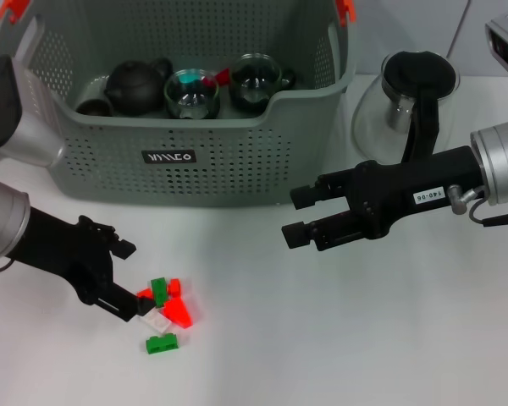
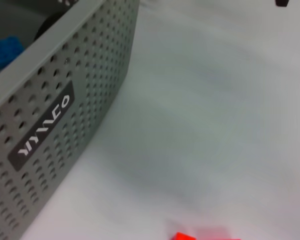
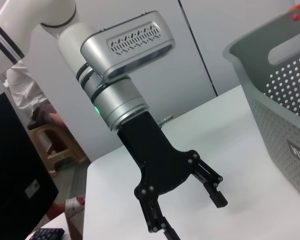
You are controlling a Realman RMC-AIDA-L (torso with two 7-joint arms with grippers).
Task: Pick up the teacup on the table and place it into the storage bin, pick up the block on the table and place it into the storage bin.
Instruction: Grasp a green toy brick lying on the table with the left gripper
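Note:
The grey-green perforated storage bin (image 1: 195, 144) stands at the back centre, its black label facing me. Inside it are two glass teacups (image 1: 193, 93) and a dark teapot (image 1: 135, 85); no teacup shows on the table itself. A small pile of red, green and white blocks (image 1: 165, 303) lies on the table at the front left, with one green block (image 1: 162, 342) just in front of it. My left gripper (image 1: 131, 279) is open at the pile's left side, its lower finger above the blocks. My right gripper (image 1: 292, 216) hovers open and empty at centre right.
A glass pot with a black lid (image 1: 411, 93) stands right of the bin, behind my right arm. The left wrist view shows the bin wall (image 2: 55, 115), a blue block (image 2: 5, 50) inside it and a red block (image 2: 182, 236). The right wrist view shows the left gripper (image 3: 190, 215) open.

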